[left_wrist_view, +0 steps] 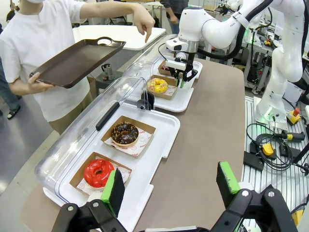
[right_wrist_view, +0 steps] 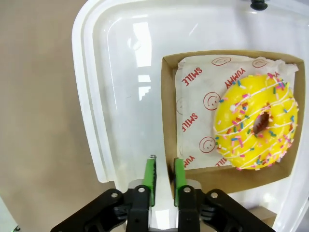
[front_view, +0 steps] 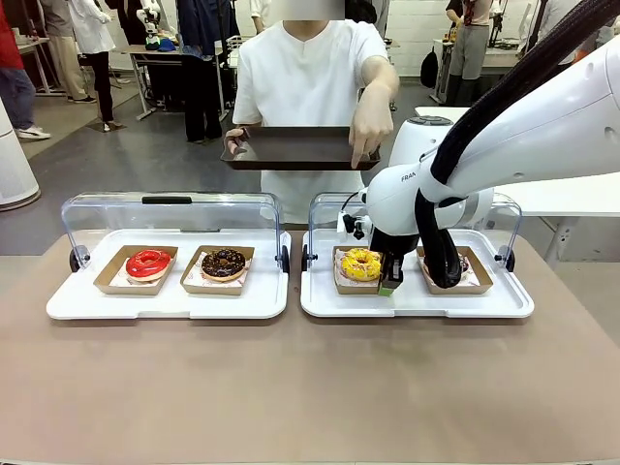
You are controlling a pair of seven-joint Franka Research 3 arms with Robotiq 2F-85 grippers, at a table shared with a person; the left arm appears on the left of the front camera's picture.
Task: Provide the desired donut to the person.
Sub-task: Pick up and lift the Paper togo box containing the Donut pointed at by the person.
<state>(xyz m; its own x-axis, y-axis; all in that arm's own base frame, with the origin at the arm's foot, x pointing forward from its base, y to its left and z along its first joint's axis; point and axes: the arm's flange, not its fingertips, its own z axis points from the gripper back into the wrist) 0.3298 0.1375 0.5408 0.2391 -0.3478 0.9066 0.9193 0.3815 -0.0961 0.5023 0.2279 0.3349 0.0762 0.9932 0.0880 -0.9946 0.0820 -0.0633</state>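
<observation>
Green pads (right_wrist_view: 150, 179) of your right gripper (right_wrist_view: 164, 171) stood nearly together astride a wall of the cardboard tray (right_wrist_view: 169, 111), apparently pinching it; the yellow sprinkled donut (right_wrist_view: 255, 122) lay in that tray, just beside the fingertips.

Colours around the yellow-iced sprinkled ring donut (right_wrist_view: 256, 121)
Its yellow icing carries white drizzle and rainbow sprinkles, over white paper (right_wrist_view: 198, 96) printed with red smileys, in a brown cardboard box (right_wrist_view: 217, 176). Left of it: a glossy red ring donut (front_view: 148, 263) and a chocolate-brown ring donut (front_view: 224, 263). Behind it: the person in a white shirt (front_view: 305, 77) and a dark brown flat tray (front_view: 291, 147).
</observation>
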